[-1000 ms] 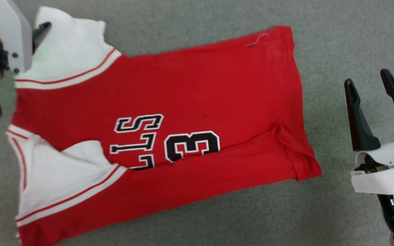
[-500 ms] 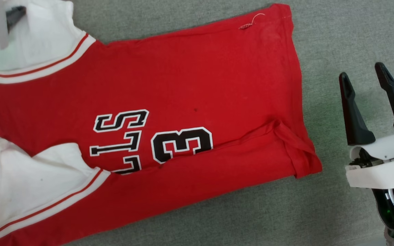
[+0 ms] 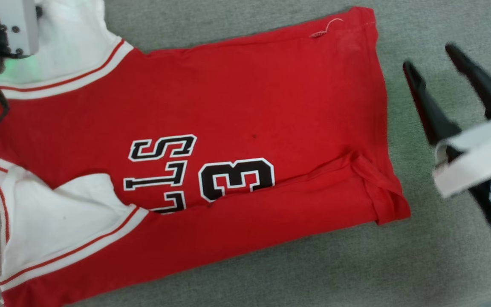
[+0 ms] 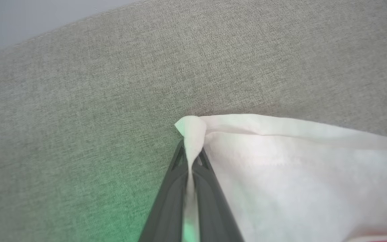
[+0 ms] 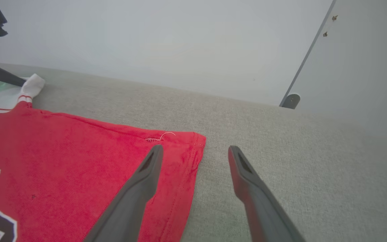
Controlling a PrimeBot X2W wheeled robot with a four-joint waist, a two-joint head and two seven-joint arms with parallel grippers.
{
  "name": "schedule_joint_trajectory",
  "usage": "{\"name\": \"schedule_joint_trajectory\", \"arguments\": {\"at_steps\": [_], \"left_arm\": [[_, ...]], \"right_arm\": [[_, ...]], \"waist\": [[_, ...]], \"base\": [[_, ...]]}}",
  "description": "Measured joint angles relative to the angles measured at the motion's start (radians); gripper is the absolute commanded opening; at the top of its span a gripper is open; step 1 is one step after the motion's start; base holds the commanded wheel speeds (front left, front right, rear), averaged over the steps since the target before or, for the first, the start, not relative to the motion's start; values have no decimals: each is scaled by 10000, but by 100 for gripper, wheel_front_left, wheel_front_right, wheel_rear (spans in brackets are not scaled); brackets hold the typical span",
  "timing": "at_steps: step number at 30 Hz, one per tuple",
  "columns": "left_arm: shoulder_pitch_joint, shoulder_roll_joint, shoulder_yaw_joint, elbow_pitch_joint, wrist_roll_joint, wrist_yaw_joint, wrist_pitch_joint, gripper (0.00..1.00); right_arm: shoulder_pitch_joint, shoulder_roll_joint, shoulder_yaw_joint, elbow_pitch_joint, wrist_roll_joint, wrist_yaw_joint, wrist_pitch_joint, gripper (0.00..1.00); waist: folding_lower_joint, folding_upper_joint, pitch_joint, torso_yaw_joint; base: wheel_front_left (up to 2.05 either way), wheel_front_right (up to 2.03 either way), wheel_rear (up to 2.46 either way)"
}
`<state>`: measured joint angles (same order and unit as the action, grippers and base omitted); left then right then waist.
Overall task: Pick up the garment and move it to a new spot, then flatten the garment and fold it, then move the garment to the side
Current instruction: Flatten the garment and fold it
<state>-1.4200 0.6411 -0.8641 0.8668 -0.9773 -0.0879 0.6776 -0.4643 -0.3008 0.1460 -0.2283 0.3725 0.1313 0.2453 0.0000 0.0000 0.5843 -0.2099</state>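
Red jersey T-shirt [image 3: 245, 98]: long axis left–right; left gripper [image 4: 189, 156] pinched shut on white sleeve corner [image 4: 193, 129]; right gripper [image 5: 195, 151] wide open, empty, nearer hem [image 5: 197, 139]

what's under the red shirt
The grey cloth surface shows all round the shirt, so the shirt lies flat on it. Whatever is directly beneath the shirt is covered and cannot be seen.

Head cam overhead on garment [image 3: 271, 94]; R wrist low, shares hem [image 5: 187, 164]; L wrist close-up on sleeve [image 4: 297, 168].
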Motion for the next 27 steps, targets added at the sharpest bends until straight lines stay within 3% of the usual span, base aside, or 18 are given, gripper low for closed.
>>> {"name": "schedule_joint_trajectory", "arguments": {"at_steps": [6,11,19,24,25,26,27], "left_arm": [[-147,-393,-65,194,-17,-84,-107,0],[-350,-604,-132,370,-58,-192,-228,0],[-513,-765,-199,593,-90,-316,-418,0],[-620,-882,-236,740,-151,-355,-520,0],[-649,-915,-245,779,-163,-359,-535,0],[-679,-938,-261,815,-163,-364,-550,0],[-697,-961,-274,844,-167,-366,-596,0]], "right_arm": [[-1940,-569,690,1127,817,0,1417,100],[-3686,-1007,1739,3055,1494,-2,2963,100],[-5502,-1089,2690,5223,2362,0,4834,100],[-6357,-943,3133,6349,2704,-2,5448,100],[-6499,-909,3219,6544,2786,0,5574,93],[-6641,-886,3329,6700,2867,0,5710,40],[-6788,-869,3432,6840,2989,-2,5793,10]], "waist": [[1,0,22,252],[1,0,139,471],[1,0,267,622],[1,0,341,666],[1,0,352,672],[0,0,360,675],[1,0,367,678]], "base": [[0,0,0],[0,0,0],[0,0,0],[0,0,0],[0,0,0],[0,0,0],[0,0,0]]}}
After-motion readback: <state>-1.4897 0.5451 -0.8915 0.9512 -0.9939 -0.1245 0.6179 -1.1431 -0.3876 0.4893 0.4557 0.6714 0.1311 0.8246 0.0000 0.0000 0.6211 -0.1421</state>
